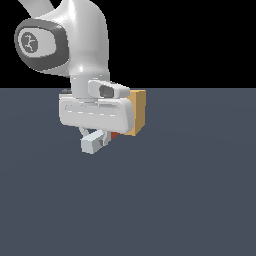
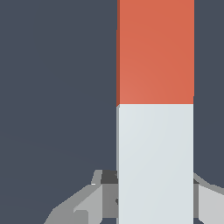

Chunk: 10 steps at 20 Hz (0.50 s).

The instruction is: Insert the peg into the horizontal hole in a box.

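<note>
Peg first: held lengthwise in the wrist view, red-orange on the far half, pale grey-white on the near half. Clamped on that pale half by the gripper, jaws closed against both its sides, with the fingers flanking it at the edge of the wrist view. In the exterior view, shows only as a sliver of red just below the gripper body, beside the box's lower corner, with a pale block sticking out toward the exterior view's left that looks to be the peg's grey end.

Lifted clear of the dark blue-grey floor, judging from both views. Grasp therefore done.

Outward to the box: tan, half hidden behind the gripper on the exterior view's right. No sign of the hole; face carrying it not visible from here. No box in the wrist view either, only floor beside the red half. Cannot tell how near the red tip sits to the box in depth. Probably not yet inserted; lining up with the hole and pushing in judged still to come.

Writing: none on peg or box. Only a white squiggle-like emblem on the arm's dark joint cap, not readable.
</note>
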Tool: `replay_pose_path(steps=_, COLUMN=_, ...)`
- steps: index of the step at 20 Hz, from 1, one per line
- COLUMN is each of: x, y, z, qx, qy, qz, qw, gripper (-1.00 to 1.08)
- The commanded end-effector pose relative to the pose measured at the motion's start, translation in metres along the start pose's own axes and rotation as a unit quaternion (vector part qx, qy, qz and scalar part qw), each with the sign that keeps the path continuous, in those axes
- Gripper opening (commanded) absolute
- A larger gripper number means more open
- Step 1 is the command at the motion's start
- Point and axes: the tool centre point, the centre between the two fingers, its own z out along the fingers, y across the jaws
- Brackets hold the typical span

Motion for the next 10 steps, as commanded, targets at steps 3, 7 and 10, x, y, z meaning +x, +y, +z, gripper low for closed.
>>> replay_pose_path(steps=3, x=0.035, y=-0.016, z=-0.007, qx=-0.001, qy=0.0, qz=-0.007, qw=1.0, gripper=-1.0)
replay_pose_path(steps=7, x=0.054, y=-0.025, z=-0.01, qx=-0.001, qy=0.0, qz=-0.011, qw=0.9999, gripper=-1.0)
replay_pose_path(steps=10, x=0.061, y=-0.028, z=-0.011, qx=-0.001, qy=0.0, qz=-0.012, qw=0.9999, gripper=-1.0)
